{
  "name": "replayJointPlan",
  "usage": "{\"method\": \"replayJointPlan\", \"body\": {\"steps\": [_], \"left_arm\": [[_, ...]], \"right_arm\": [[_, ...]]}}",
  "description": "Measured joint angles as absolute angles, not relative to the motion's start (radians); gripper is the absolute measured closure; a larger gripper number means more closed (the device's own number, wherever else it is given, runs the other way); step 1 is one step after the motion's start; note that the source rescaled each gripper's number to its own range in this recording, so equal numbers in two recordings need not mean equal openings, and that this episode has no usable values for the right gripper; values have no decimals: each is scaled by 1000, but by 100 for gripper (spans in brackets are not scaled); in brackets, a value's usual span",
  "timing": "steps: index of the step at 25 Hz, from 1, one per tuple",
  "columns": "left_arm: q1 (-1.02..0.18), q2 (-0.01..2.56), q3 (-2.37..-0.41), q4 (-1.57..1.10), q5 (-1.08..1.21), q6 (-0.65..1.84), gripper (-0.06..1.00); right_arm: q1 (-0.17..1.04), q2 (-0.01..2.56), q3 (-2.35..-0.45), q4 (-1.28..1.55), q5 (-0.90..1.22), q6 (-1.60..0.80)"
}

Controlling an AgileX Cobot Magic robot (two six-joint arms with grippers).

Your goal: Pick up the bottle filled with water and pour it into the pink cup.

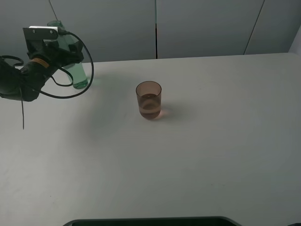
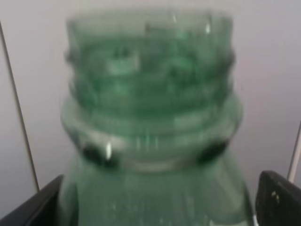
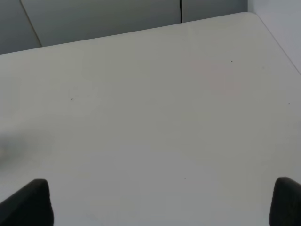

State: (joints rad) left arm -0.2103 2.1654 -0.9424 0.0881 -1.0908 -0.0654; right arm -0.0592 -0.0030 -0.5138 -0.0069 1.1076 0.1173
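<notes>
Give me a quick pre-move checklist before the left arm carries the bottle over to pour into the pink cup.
1. Bottle between the left gripper's fingers: ok, fingertips show on either side of it in the left wrist view.
2. Grip firm enough to lift: cannot tell, contact is not visible.
3. Bottle cap off: ok, the threaded neck looks open.
4. Pink cup upright, mouth clear: ok.
5. Cup has room: cannot tell; it seems to hold some liquid low down.
6. Right gripper clear of the path: ok, open over bare table.
</notes>
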Motion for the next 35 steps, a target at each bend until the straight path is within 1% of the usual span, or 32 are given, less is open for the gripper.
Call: {"method": "replayJointPlan", "body": {"steps": [11, 19, 22, 24, 27, 32, 35], "left_arm": [[-210, 1929, -946, 91, -843, -93, -5], [-210, 1688, -955, 55, -494, -105, -5], [-208, 1609, -1016, 53, -241, -105, -5], [-191, 1575, -1087, 51, -32, -111, -5], [-133, 1560, -1197, 49, 235, -129, -5], [4, 1560, -1364, 28, 716, -136, -5], [51, 1558, -1441, 23, 1008, -100, -5]], "right_arm": [[-59, -3, -514, -7, 1108, 117], [-59, -3, -514, -7, 1108, 117], [-59, -3, -514, -7, 1108, 117], [-59, -3, -514, -7, 1108, 117], [-59, -3, -514, -7, 1108, 117], [-59, -3, -514, -7, 1108, 117], [-59, -3, -514, -7, 1108, 117]]}}
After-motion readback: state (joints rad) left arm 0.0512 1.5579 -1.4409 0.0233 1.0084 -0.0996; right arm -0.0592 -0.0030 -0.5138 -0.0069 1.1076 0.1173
